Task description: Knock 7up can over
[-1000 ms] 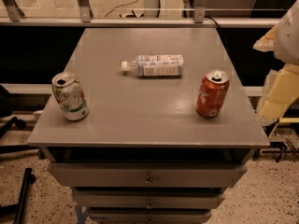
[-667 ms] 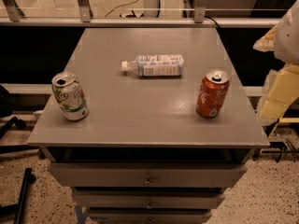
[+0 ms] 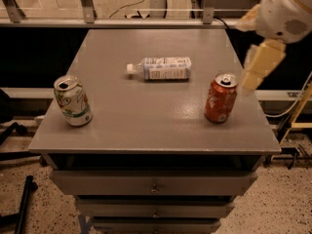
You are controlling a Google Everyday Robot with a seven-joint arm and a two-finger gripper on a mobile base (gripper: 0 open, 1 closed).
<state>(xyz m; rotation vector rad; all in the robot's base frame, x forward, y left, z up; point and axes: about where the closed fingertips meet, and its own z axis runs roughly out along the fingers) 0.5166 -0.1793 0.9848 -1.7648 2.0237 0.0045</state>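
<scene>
The 7up can (image 3: 73, 101), white and green with a silver top, stands upright near the front left corner of the grey table (image 3: 146, 126). My gripper (image 3: 259, 65) hangs at the upper right, over the table's right edge, just above and right of the red-orange cola can (image 3: 221, 99). It is far from the 7up can, with nothing seen in it.
A clear plastic bottle with a pale label (image 3: 160, 68) lies on its side mid-table towards the back. The cola can stands upright at the right. Drawers (image 3: 153, 185) sit under the tabletop. A rail (image 3: 122, 22) runs behind the table.
My arm and gripper have moved left, in over the table's right edge and closer to the cola can. The cans and the bottle have not moved.
</scene>
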